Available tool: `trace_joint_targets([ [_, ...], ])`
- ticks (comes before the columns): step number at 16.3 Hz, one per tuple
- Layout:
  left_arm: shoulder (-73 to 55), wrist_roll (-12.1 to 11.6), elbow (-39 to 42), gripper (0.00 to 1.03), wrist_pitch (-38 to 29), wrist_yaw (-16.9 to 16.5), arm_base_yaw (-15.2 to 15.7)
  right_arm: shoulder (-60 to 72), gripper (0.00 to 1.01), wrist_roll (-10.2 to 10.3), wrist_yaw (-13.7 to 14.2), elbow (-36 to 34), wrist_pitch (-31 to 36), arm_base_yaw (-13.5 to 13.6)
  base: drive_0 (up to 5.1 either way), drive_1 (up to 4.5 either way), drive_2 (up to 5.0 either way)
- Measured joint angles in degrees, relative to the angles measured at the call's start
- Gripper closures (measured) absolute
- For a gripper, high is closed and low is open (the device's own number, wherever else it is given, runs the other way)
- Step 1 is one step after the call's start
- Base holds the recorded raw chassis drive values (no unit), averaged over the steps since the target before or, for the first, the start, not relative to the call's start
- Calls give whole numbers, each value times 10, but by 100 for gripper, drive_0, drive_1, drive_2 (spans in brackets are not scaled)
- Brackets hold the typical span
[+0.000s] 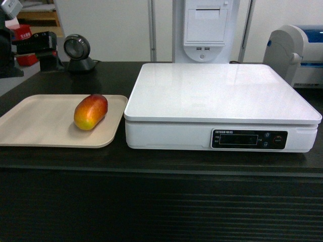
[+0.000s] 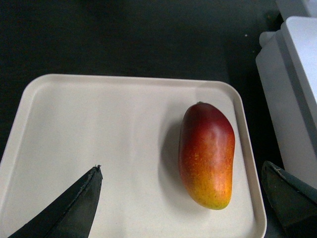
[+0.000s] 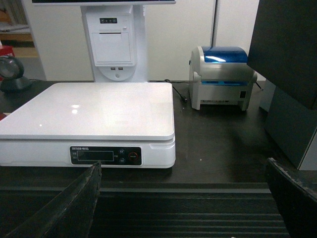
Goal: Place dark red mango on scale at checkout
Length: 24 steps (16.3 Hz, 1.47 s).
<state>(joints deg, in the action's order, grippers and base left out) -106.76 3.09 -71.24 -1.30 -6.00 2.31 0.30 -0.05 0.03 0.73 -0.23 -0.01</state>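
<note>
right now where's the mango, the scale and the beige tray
dark red mango (image 2: 206, 156), left wrist view, middle of skin
scale (image 1: 217, 91), head view, top plate
beige tray (image 1: 35, 121), head view, bare floor

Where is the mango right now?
In the head view, the dark red mango lies on the beige tray, left of the white scale on the black counter.

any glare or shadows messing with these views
Head view: soft reflections on the scale top, sharp otherwise. Left wrist view: the dark red mango casts a soft shadow leftward on the tray. Right wrist view: small bright glare spots on the scale plate.
</note>
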Motion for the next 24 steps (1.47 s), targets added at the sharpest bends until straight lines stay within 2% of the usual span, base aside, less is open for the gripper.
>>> trace_joint_targets([
  [10, -89, -1, -96, 5, 47, 7, 0, 0, 3, 0, 0, 0, 0, 0, 0, 0, 0],
  [17, -120, -5, -120, 5, 57, 4, -15, 0, 3, 0, 0, 0, 0, 0, 0, 0, 0],
  [24, -156, -6, -144, 5, 61, 4, -10, 0, 3, 0, 0, 0, 0, 0, 0, 0, 0],
])
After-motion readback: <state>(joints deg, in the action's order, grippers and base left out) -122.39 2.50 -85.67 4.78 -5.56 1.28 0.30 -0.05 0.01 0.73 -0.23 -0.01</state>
